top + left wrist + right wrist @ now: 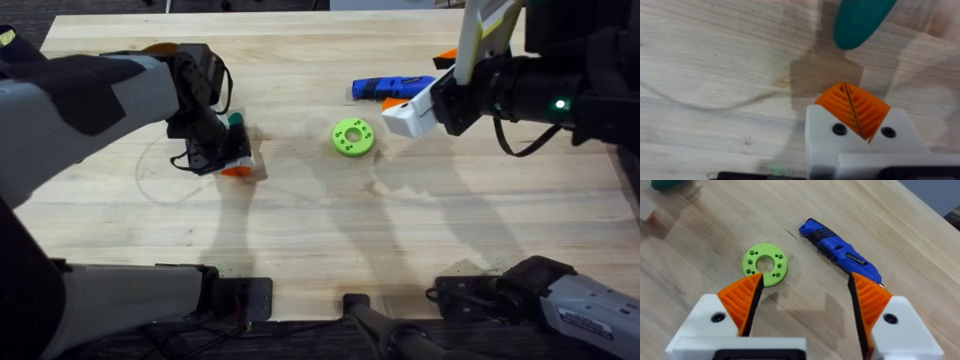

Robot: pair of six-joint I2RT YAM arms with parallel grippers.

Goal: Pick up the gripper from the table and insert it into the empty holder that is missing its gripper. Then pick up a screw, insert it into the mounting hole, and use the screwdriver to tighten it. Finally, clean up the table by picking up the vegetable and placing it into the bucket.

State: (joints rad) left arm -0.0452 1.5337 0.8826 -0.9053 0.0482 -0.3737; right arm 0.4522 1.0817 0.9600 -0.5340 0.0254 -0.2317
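My left gripper (237, 170) points down at the table's left middle. Its orange pads (867, 112) are pressed together with nothing between them, so it is shut. A teal-green rounded piece (860, 20) lies just beyond it (235, 120); I cannot tell whether it is the vegetable's green end. My right gripper (398, 115) hangs open above the table at the right (805, 300), empty. The blue screwdriver (390, 87) lies just past it (840, 252). An orange rim, the bucket (160, 47), peeks out behind the left arm. The loose gripper, holder and screw are out of view.
A flat green disc (352, 137) with small holes lies mid-table, between the two grippers (765, 265). A small orange part (445, 55) shows beside the right arm. Bare wood stretches across the front half of the table (330, 240).
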